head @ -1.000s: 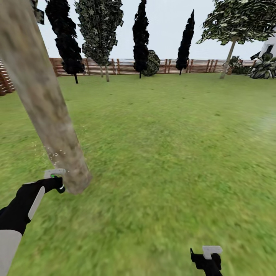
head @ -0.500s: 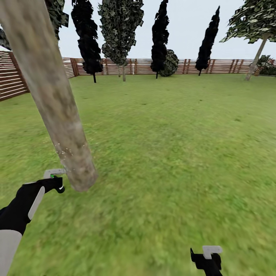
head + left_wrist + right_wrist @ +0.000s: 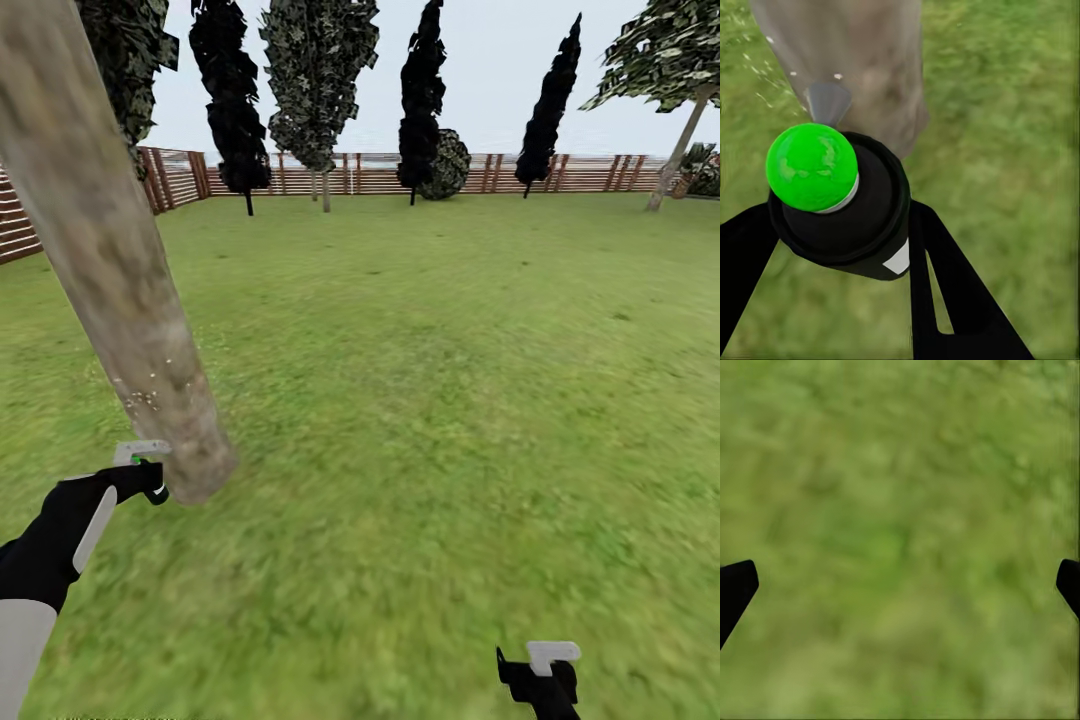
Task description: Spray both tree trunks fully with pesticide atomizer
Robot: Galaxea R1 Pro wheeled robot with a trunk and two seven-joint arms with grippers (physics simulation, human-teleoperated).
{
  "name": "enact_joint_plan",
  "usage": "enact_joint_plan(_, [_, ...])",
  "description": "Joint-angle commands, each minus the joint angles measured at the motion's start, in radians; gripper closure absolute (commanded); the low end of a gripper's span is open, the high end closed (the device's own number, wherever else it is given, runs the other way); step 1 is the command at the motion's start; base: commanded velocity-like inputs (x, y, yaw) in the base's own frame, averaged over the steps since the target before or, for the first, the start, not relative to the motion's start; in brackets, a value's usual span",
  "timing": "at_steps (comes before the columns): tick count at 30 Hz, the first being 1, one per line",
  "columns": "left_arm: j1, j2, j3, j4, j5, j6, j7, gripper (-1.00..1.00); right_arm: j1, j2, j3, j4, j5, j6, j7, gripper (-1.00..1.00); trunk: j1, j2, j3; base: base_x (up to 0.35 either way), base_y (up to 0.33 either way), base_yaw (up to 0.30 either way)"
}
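Left pincer (image 3: 844, 247) pinching the pesticide atomizer (image 3: 832, 199), nozzle aimed at the near tree trunk (image 3: 120, 270) just ahead; white droplets fleck the lower bark. Since a moment ago the view has swung slightly, trunk shifting leftward; spraying likely continues. Right pincer (image 3: 900, 585) spread wide over grass (image 3: 450, 400), idle.

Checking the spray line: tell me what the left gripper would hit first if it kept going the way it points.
The tree trunk. The left gripper holds the sprayer, whose nozzle aims at the trunk's lower part, just above the grass. The gap looks short, though depth is hard to judge.
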Motion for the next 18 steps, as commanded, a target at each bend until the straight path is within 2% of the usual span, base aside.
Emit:
enact_joint_plan(1, [-0.001,0.0,0.002,-0.001,0.006,0.006,-0.002,1.0,-0.001,0.0,-0.005,0.001,0.011,-0.003,-0.004,-1.0,0.0,0.0,-0.001,0.084,-0.265,0.235])
enact_joint_plan(6, [0.0,-0.001,0.003,0.001,0.007,0.006,0.002,1.0,-0.001,0.0,-0.005,0.001,0.011,-0.003,-0.004,-1.0,0.0,0.0,-0.001,0.084,-0.266,0.271])
enact_joint_plan(8, [0.001,-0.002,0.002,0.01,0.012,0.005,0.046,1.0,-0.001,0.0,-0.005,0.001,0.011,-0.003,-0.004,-1.0,0.0,0.0,-0.001,0.083,-0.266,0.276])
enact_joint_plan(10, [0.001,-0.003,0.002,0.016,0.013,0.005,0.059,1.0,-0.001,0.0,-0.005,0.001,0.011,-0.003,-0.004,-1.0,0.0,0.0,-0.001,0.082,-0.266,0.276])
enact_joint_plan(14, [0.001,-0.029,0.002,0.074,0.011,-0.005,0.063,1.0,-0.001,0.0,-0.005,0.001,0.011,-0.003,-0.004,-1.0,0.0,0.0,-0.001,0.081,-0.266,0.277])
enact_joint_plan(18, [0.001,-0.033,0.002,0.112,0.01,-0.011,0.063,1.0,-0.001,0.0,-0.005,0.001,0.011,-0.003,-0.004,-1.0,0.0,0.0,-0.001,0.081,-0.267,0.27])
